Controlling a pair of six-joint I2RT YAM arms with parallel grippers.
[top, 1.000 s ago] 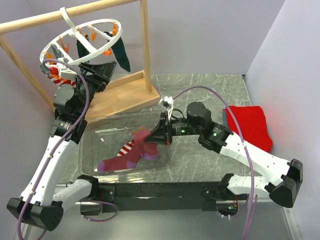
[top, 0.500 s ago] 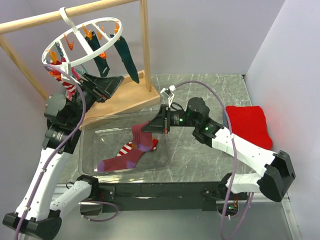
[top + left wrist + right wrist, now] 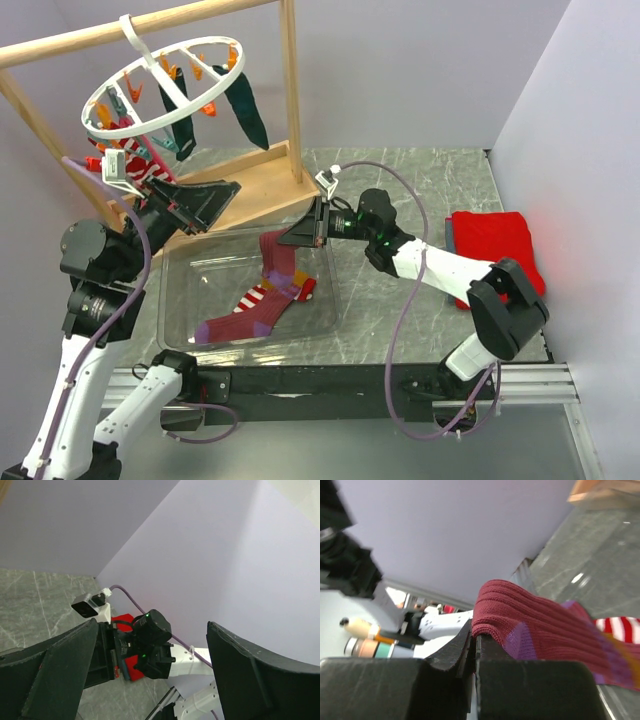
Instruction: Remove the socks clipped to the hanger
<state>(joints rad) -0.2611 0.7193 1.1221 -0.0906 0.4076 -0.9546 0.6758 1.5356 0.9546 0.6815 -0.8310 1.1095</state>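
Note:
The white ring hanger [image 3: 165,85] hangs by its hook from the wooden rail. Clipped to it are dark teal socks [image 3: 245,115], a red-and-white striped sock [image 3: 130,165] and a pink one [image 3: 150,152]. My left gripper [image 3: 225,200] is open and empty, below and to the right of the ring, and its fingers [image 3: 50,675] stand wide apart. My right gripper [image 3: 300,235] is shut on a maroon sock [image 3: 275,255] with purple patches, which dangles over the clear bin [image 3: 170,300]; that maroon sock [image 3: 535,625] is pinched at the right gripper [image 3: 474,635] tips.
In the bin lie a purple-maroon sock [image 3: 240,322] and a striped one [image 3: 262,295]. The wooden frame's base [image 3: 240,185] and upright post [image 3: 292,90] stand behind the bin. A folded red cloth [image 3: 495,245] lies at the right. Purple walls close in on both sides.
My left gripper has drawn back and down from the ring and opened wider; the ring has swung. My right gripper has moved toward the frame and slightly down, still holding the maroon sock.

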